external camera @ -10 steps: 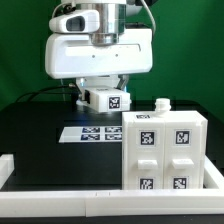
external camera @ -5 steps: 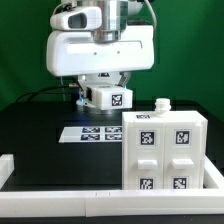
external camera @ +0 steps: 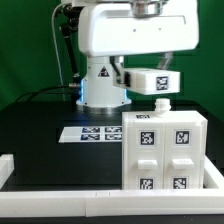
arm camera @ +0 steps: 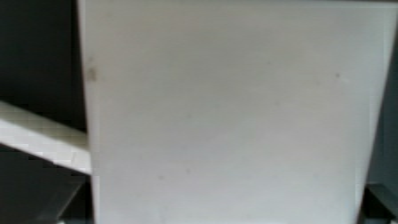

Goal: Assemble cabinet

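The cabinet body [external camera: 165, 150], a large white box with two tagged door fronts, stands at the front on the exterior view's right. A small white knob [external camera: 160, 104] sticks up from its top. My gripper [external camera: 145, 73] hangs just above that top and is shut on a white tagged panel [external camera: 152, 81], held a little above the knob. The fingers are partly hidden by the hand and the panel. In the wrist view the panel [arm camera: 231, 110] fills most of the picture, and the dark fingertips show at the bottom left and right.
The marker board [external camera: 92, 132] lies flat on the black table behind the cabinet, toward the exterior view's left. A white rail [external camera: 60, 197] runs along the table's front edge and turns back at the left [external camera: 5, 168]. The robot base [external camera: 100, 85] stands behind.
The arm has swung to the exterior view's right and slightly up, carrying the tagged panel from above the marker board to just over the cabinet body's top.
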Available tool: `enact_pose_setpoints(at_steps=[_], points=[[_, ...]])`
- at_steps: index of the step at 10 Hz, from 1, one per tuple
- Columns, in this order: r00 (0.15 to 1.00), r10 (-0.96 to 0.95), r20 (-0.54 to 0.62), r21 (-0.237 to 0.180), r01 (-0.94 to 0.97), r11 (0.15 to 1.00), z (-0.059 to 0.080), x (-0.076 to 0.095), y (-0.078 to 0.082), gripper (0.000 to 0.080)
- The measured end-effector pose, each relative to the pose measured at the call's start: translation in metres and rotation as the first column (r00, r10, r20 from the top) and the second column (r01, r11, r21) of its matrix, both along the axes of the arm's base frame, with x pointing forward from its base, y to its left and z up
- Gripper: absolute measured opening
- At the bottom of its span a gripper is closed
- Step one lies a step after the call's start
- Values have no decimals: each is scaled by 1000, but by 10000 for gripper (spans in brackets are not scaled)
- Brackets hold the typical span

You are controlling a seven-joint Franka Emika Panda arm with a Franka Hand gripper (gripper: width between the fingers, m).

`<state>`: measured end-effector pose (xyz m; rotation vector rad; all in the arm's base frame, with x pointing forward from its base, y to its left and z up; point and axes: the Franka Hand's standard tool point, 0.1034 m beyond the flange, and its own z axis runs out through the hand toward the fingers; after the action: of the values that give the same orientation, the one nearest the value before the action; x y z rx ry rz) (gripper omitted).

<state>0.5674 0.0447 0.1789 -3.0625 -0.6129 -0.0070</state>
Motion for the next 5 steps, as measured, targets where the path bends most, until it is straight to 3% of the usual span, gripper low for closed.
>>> enact_pose_setpoints(at_steps=[1, 5], points=[[1000, 9, 6, 5, -9, 1000, -2, 10, 5, 558], [999, 33, -2, 2, -33, 999, -8, 8, 6, 558]])
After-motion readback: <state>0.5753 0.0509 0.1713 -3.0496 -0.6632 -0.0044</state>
